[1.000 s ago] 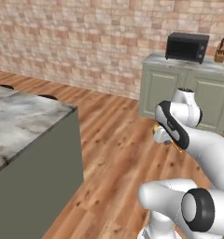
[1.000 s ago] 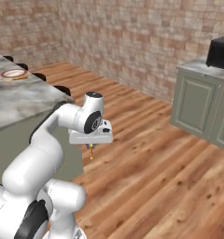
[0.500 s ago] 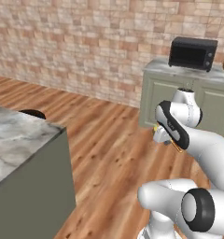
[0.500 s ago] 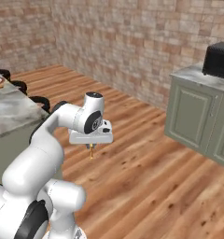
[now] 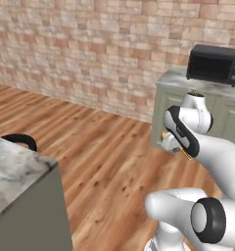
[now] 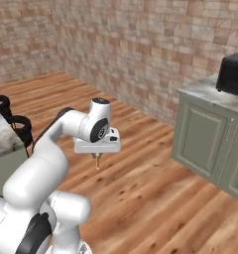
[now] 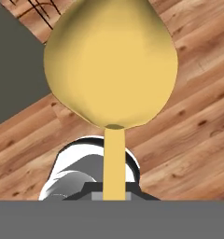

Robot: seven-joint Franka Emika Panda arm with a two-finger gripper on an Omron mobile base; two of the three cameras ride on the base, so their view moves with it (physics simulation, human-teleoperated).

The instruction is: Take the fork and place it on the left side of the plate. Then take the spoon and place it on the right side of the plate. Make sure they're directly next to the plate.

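The gripper [image 6: 97,157] is clamped on the thin handle of the spoon [image 7: 110,65], whose rounded bowl looms close before the hand camera — the arm carrying it above the wooden floor [image 6: 155,198], with the marble counter [image 5: 11,176] off to one side. The grip looks narrow (the handle is pinched only at one spot partway along), so a swing of the arm could let the spoon pivot or slip — landing it askew beside the plate.
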